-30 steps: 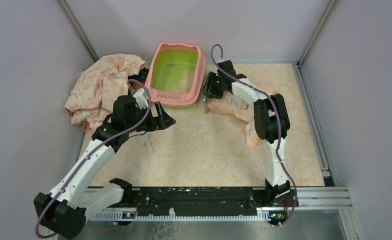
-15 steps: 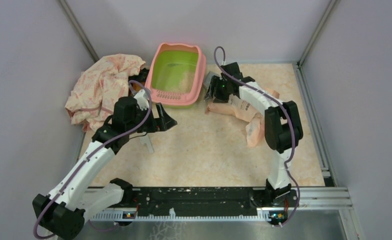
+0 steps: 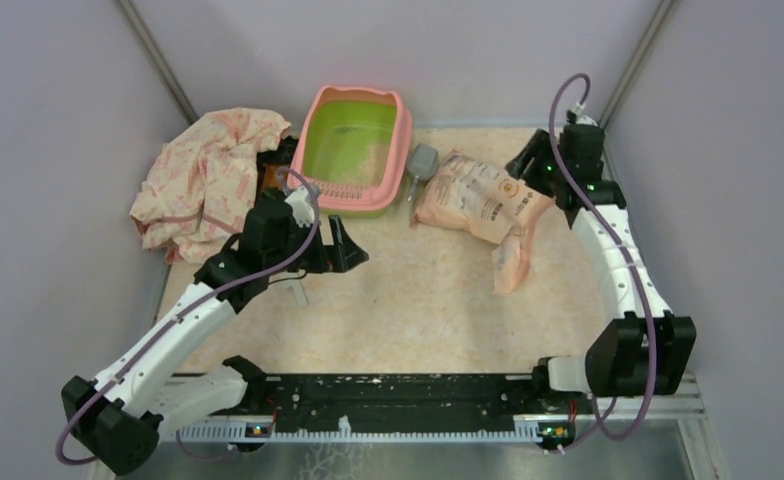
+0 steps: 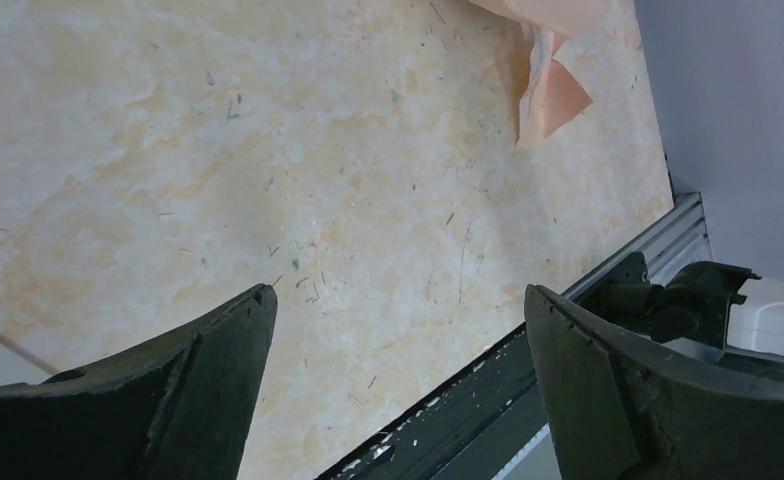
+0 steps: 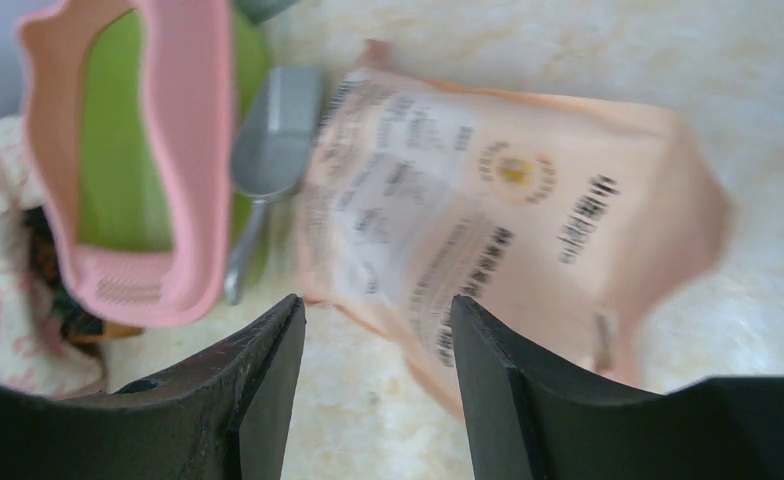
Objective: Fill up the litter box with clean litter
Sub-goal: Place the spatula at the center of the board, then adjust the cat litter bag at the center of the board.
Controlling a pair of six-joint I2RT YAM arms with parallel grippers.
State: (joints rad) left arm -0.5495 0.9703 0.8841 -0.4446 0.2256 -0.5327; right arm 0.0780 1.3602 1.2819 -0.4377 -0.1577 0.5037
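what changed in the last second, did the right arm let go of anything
The right gripper swung away from the peach bag toward the far right corner and is open and empty; whether it had held anything cannot be told. That uncovers the silver scoop beside the litter box. The left gripper edged slightly right, open. Bag, box and cloth lie as before.

Your left arm [image 3: 173,325] and right arm [image 3: 620,262] match: white shell links between blocky black joints. A purple cable [image 3: 568,95] loops along each. The left pincer [image 4: 398,290] and right pincer [image 5: 376,300] each carry two matte black fingers [image 4: 208,380], broad at the root, tapering to blunt tips. Both bases meet a black rail [image 3: 398,395].
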